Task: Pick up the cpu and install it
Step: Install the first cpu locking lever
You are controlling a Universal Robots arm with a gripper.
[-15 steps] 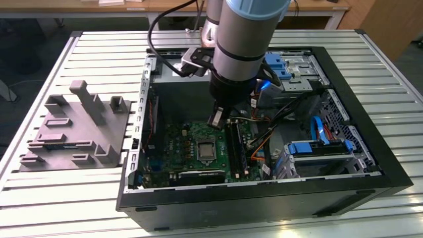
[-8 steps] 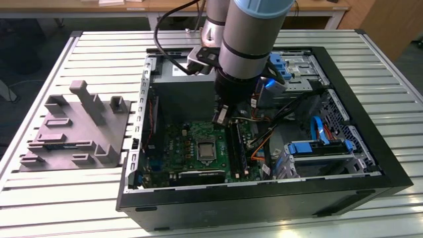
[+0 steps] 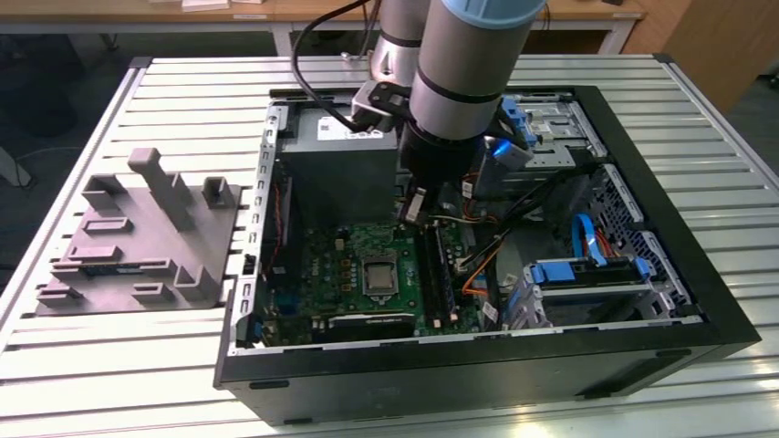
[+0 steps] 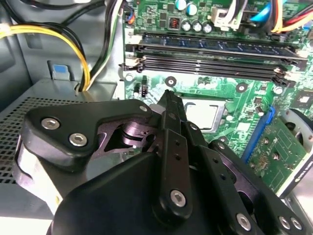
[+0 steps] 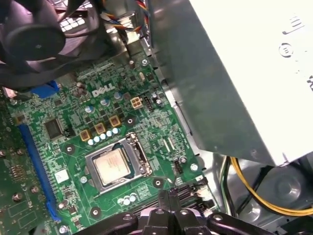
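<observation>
First wrist view: my gripper (image 5: 170,197) has its fingers pinched together w/ nothing between them. Same in the second wrist view (image 4: 168,98): tips meet at a point, no gap, no load.

The cpu (image 5: 113,166) lies flat in the socket frame (image 5: 141,157) on the green board, pale top up, below my tips and apart from them. In the second wrist view the cpu (image 4: 208,115) sits just past my tips. The two wrist views disagree on the sideways offset, so I judge I'm roughly over the socket, not squarely centred. It's square, so no long axis to line up on; its edges run parallel w/ the memory slots (image 4: 210,54).

Room is tight. The power supply box (image 5: 234,73) walls one side of me, w/ yellow cables (image 5: 259,193) at its foot. The fan (image 5: 39,34) overhangs the far side of the board, and the slots run beside the socket. Straight down is the only open lane, I'd say.

Exterior view: my gripper (image 3: 414,208) hangs inside the case (image 3: 487,365), well apart from the grey tray (image 3: 134,246).
</observation>
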